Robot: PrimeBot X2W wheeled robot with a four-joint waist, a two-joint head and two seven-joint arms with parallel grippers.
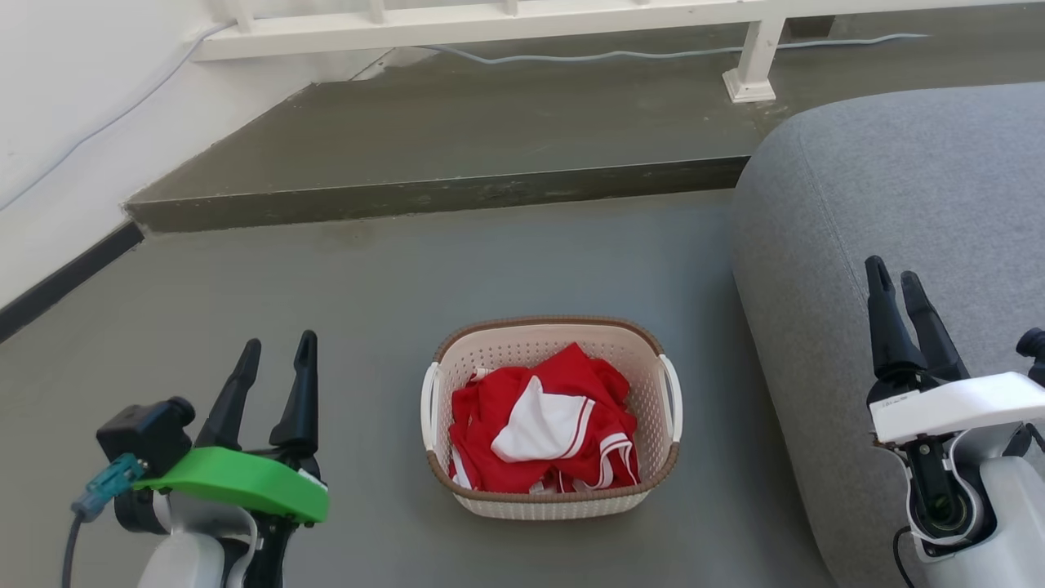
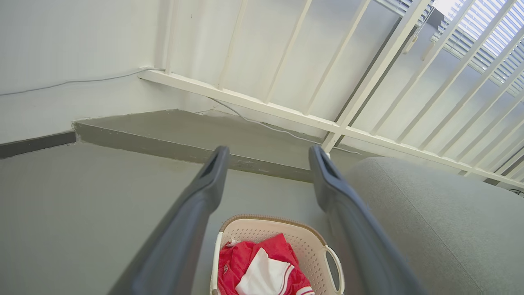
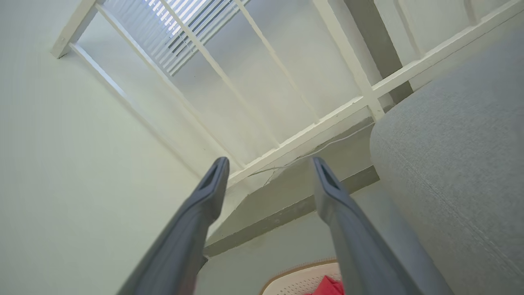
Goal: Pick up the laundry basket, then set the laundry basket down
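the laundry basket (image 1: 549,503) sits on the smooth grey floor (image 1: 367,278) between the two grippers, just beside the sofa (image 1: 898,204), and neither gripper touches it. it is a small rounded rectangle of cream plastic, its walls pierced with rows of little holes, with a brown woven-look rim and a slim white handle (image 1: 428,404) on each side. inside lies crumpled red cloth (image 1: 600,392) with white stripes and a white panel (a tiny mark on it in the left wrist view is too small to read). the sofa is grey, coarse-woven and rounded at the edge. the left gripper (image 1: 279,347), under a green cover, has its fingers spread and holds nothing; the right gripper (image 1: 893,273), over the sofa, is likewise parted and empty, and the label on its white housing is illegible
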